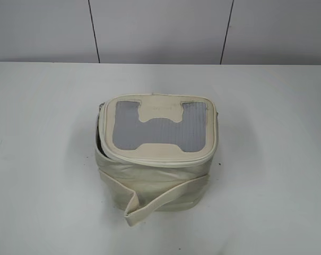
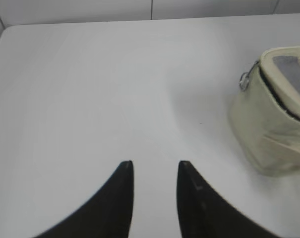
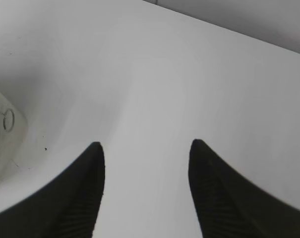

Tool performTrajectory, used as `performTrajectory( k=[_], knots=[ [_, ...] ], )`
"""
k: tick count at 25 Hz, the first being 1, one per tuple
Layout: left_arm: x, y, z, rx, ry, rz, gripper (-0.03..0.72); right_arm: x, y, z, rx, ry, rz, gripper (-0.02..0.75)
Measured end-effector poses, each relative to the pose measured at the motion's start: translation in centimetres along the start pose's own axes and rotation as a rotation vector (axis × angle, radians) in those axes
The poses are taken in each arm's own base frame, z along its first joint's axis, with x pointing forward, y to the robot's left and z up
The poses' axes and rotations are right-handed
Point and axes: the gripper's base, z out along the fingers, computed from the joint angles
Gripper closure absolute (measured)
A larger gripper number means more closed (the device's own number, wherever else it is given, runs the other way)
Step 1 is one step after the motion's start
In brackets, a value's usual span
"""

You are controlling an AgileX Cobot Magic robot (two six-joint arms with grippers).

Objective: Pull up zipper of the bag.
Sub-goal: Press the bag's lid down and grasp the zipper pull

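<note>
Currently bag [image 2: 271,119] right of open left hand [image 2: 154,168], well apart.

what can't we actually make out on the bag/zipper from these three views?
- Exterior view: no slider visible on the zipper; the bag hides its own back and right side.
- Left wrist view: bag cut off by the right edge; a ring pull shows, its slider too small.
- Right wrist view: only a blurred sliver of bag and one ring pull at the left edge.

Slanted front view (wrists high, flanking bag [image 1: 155,154])
</note>
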Motion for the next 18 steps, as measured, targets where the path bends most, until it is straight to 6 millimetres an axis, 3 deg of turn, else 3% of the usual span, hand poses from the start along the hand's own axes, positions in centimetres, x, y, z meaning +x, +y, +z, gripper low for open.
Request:
performTrajectory(
  k=[5, 12, 16, 18],
  knots=[
    [-2.7, -0.5, 2.8, 0.118, 0.059, -0.116, 0.448, -3.9, -0.2, 3.4, -0.132, 0.035, -0.103, 0.303],
    [-5.5, -1.4, 8.5, 0.356, 0.189, -0.160, 0.444, -8.2, 0.0, 8.2, -0.369, 0.099, -0.219, 0.303],
    [-6.3, -1.2, 12.6, 0.428, 0.279, -0.158, 0.441, -10.1, 1.8, 10.5, -0.459, 0.118, -0.321, 0.303],
    [-6.7, -1.1, 14.2, 0.462, 0.295, -0.145, 0.441, -10.7, 3.8, 11.9, -0.499, 0.125, -0.381, 0.303]
  ],
)
